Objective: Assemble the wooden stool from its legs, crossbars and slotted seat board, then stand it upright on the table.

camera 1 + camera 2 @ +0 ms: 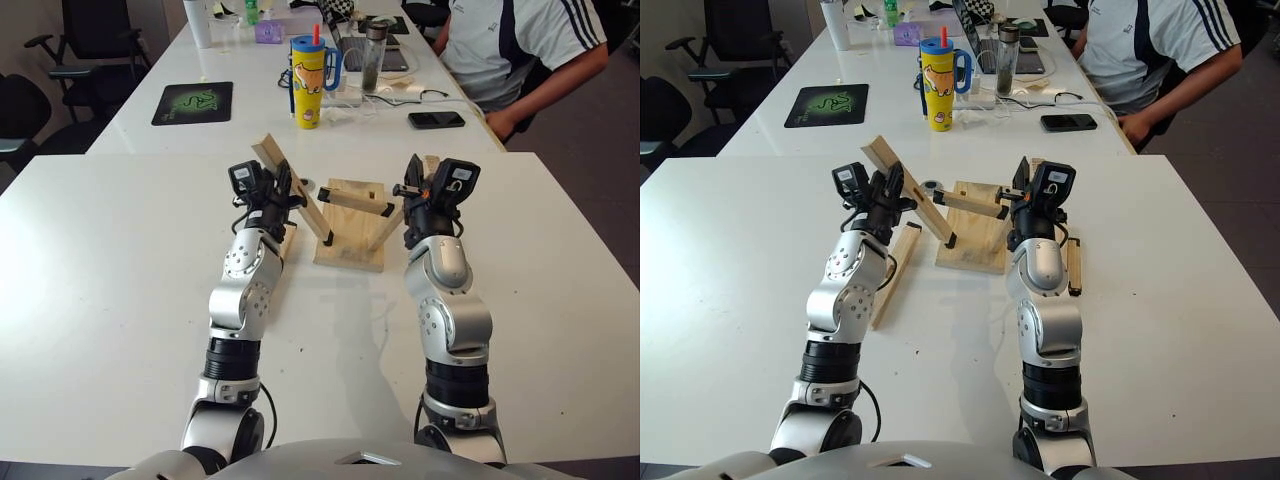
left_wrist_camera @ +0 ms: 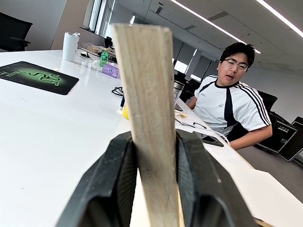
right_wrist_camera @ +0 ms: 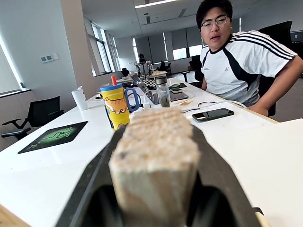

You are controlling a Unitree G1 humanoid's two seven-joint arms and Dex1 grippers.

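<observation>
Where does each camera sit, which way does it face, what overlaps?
Left eye view: head, facing forward-down at the white table; both arms show.
Right eye view: head's other eye, same scene, both arms.
Left wrist view: left wrist, facing along the left end effector, shut on a pale flat wooden slat.
Right wrist view: right wrist, facing along the right end effector, shut on a pale square wooden bar.
Shared: both wrist views catch the black, green-patterned mouse mat.
</observation>
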